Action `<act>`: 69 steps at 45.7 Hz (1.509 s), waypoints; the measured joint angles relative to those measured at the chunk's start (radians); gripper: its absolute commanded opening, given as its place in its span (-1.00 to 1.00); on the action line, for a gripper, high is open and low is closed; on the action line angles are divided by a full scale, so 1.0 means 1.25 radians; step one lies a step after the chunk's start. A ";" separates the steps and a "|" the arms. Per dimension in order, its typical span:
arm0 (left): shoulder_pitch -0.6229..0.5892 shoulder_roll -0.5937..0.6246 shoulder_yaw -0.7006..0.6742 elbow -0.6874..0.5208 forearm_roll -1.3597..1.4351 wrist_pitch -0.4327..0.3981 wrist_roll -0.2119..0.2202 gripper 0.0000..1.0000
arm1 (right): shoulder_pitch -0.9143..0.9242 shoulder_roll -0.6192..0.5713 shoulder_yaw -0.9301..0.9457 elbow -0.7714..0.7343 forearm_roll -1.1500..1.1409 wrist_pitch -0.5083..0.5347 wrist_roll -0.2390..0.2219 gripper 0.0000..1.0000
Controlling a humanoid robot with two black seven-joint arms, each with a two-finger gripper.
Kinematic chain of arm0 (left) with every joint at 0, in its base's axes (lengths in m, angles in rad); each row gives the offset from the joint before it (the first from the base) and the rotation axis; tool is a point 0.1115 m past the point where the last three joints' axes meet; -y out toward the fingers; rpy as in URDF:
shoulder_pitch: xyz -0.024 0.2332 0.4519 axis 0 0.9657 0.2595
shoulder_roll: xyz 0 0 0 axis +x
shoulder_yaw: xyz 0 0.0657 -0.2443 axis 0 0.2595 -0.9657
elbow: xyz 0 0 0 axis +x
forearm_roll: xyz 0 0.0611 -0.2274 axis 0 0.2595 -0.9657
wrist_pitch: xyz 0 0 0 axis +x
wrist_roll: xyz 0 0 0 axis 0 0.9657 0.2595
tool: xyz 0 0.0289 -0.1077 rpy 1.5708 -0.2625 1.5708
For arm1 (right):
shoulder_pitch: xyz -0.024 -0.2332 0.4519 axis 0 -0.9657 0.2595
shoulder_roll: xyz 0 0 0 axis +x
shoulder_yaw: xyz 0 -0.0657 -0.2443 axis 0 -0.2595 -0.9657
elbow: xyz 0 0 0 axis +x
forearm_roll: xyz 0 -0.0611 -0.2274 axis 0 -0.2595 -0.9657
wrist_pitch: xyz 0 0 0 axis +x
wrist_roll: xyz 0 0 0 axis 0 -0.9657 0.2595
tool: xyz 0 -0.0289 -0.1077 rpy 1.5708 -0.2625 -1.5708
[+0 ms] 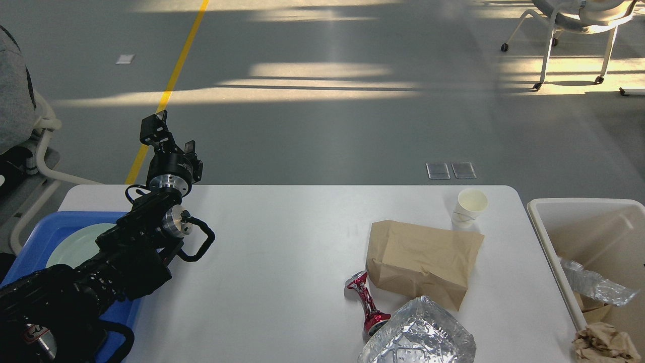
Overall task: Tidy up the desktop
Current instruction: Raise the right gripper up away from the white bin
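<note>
desktop (282, 262), clutter near right edge

The desktop (282, 262) is a wide white top with rounded corners, bare across its middle. On its left end sits a blue tray (38, 234) (partly covered by a black arm) holding a pale green plate (75, 247). Toward the right lies a flat brown paper bag (421, 259), with a white paper cup (469, 207) upright just beyond its far corner. A crushed red can (367, 302) lies beside the bag's near left corner, touching a crumpled foil container (418, 338) at the front edge
</note>
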 measured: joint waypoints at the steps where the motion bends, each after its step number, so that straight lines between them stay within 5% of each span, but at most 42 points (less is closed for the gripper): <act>1: 0.000 0.000 0.000 0.000 0.000 0.000 0.000 0.93 | -0.001 0.000 0.000 0.000 0.000 -0.003 0.000 1.00; 22: 0.000 0.000 0.000 0.000 0.000 -0.001 0.000 0.93 | 0.116 0.009 0.209 0.003 0.001 -0.008 -0.004 1.00; 43: 0.000 0.000 0.000 0.000 0.000 -0.001 0.000 0.93 | 0.321 0.138 0.213 0.054 -0.018 -0.011 -0.006 0.95; 69: 0.000 0.000 0.000 0.000 0.000 0.000 0.000 0.93 | 0.413 0.363 0.183 0.051 -0.163 -0.398 -0.039 0.98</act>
